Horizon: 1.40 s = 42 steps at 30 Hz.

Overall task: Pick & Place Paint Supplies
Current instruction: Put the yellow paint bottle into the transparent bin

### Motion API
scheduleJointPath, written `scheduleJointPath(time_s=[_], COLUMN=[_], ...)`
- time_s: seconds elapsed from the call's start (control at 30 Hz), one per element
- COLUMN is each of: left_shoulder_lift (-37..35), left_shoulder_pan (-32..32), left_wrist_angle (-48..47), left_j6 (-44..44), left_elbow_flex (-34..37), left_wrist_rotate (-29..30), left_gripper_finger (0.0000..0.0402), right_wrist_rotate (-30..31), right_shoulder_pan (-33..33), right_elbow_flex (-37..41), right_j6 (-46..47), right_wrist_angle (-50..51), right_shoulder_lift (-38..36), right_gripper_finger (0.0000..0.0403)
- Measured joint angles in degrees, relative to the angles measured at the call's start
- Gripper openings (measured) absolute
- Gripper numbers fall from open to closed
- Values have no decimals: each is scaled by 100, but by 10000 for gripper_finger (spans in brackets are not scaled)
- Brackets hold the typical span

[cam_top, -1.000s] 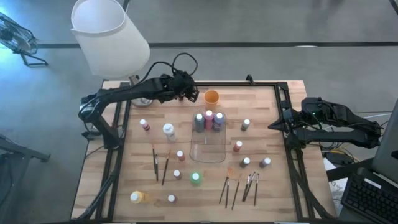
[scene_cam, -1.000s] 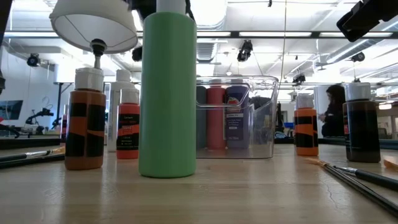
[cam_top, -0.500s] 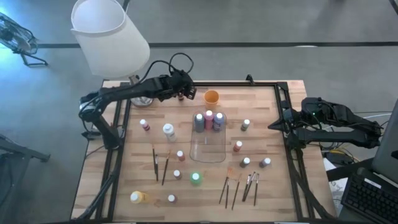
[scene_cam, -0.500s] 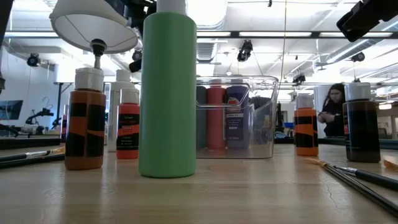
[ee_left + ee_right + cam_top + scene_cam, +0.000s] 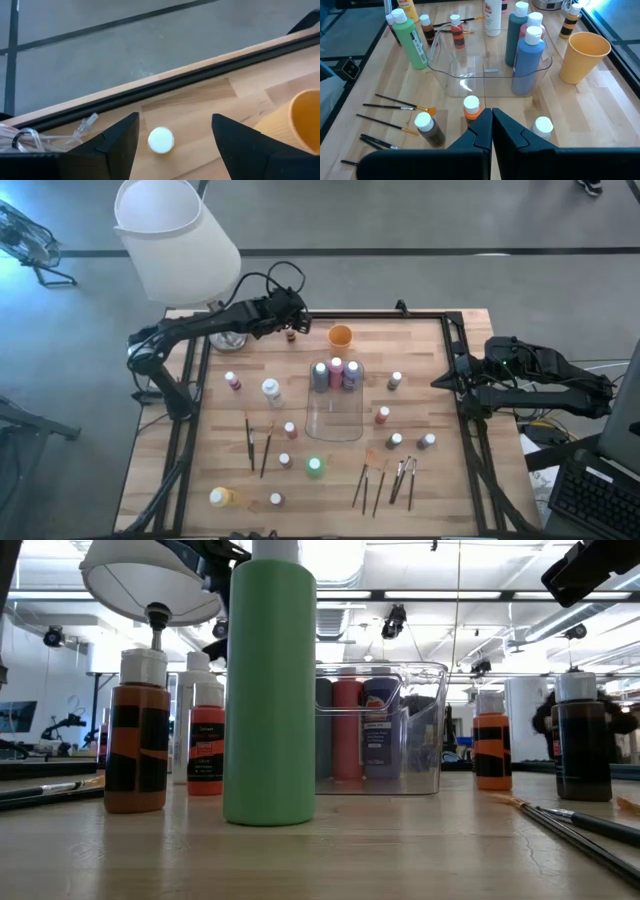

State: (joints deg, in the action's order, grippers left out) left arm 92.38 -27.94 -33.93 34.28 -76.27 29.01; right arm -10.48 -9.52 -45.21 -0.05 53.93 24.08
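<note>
Small paint bottles stand loose on the wooden table, among them a green one (image 5: 315, 467) and a yellow one (image 5: 222, 497). Three more (image 5: 336, 372) stand inside the clear tray (image 5: 335, 420). Thin brushes lie at the near left (image 5: 250, 442) and near right (image 5: 403, 476). My left gripper (image 5: 290, 327) hangs open over a small white-capped bottle (image 5: 161, 140) by the far edge, left of the orange cup (image 5: 340, 335). Its fingers are well above the cap, apart from it. My right gripper (image 5: 491, 125) waits shut at the table's right edge.
A white lamp shade (image 5: 175, 235) rises over the far left corner, close to my left arm. A black frame rail (image 5: 165, 85) runs along the far edge just beyond the bottle. Loose bottles (image 5: 396, 380) stand right of the tray.
My left gripper has swung a little toward the table's left along the far edge and sunk slightly, staying open. The small bottle beneath it now shows in the high view.
</note>
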Motion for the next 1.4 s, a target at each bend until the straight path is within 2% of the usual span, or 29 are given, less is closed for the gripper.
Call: scheduleJointPath(time_s=[0.2,0.8,1.4], left_shoulder_lift=[2,4,4], left_shoulder_pan=[-69,-162,-162], left_wrist_angle=[70,1170,1599], left_j6=[40,31,-226], left_elbow_flex=[239,1079,1471], left_wrist_rotate=[0,-301,-414], left_gripper_finger=[255,255,255], right_wrist_rotate=[0,0,0], right_shoulder_pan=[0,0,0], right_elbow_flex=[0,0,0], right_j6=[2,1,0], right_wrist_angle=[2,1,2], right_shoulder_lift=[0,0,0], right_gripper_finger=[8,8,8])
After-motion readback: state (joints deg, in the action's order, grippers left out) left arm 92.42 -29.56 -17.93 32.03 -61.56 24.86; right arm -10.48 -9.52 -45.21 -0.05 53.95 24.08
